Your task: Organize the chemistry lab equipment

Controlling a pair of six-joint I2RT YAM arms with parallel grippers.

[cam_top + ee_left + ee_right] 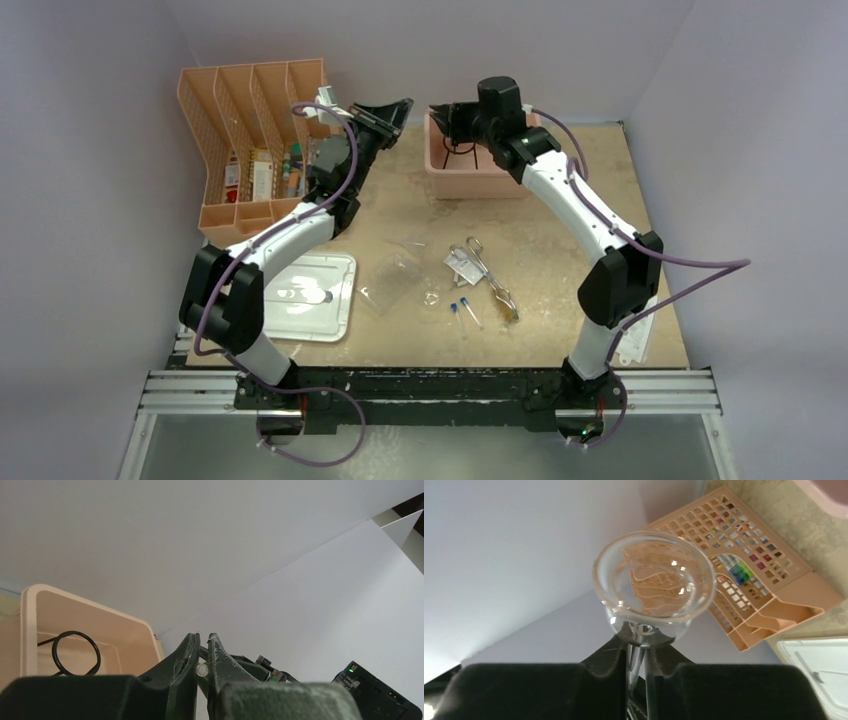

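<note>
The right gripper (636, 646) clamped a glass funnel (654, 582) by its stem, near the pink bin (475, 183) containing the tripod (54, 654). The left gripper (203, 636) was closed, raised beside the bin.

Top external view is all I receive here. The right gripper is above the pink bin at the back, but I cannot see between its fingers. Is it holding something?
Observer: Yes. In the right wrist view the right gripper is closed on the thin stem of a clear glass funnel.
Operator: In which direction is its wide mouth?
Observer: It points away from the wrist, out past the fingertips.
Operator: And the left gripper, is it open or closed?
Observer: The left wrist view shows the left gripper shut, its fingertips almost touching.
</note>
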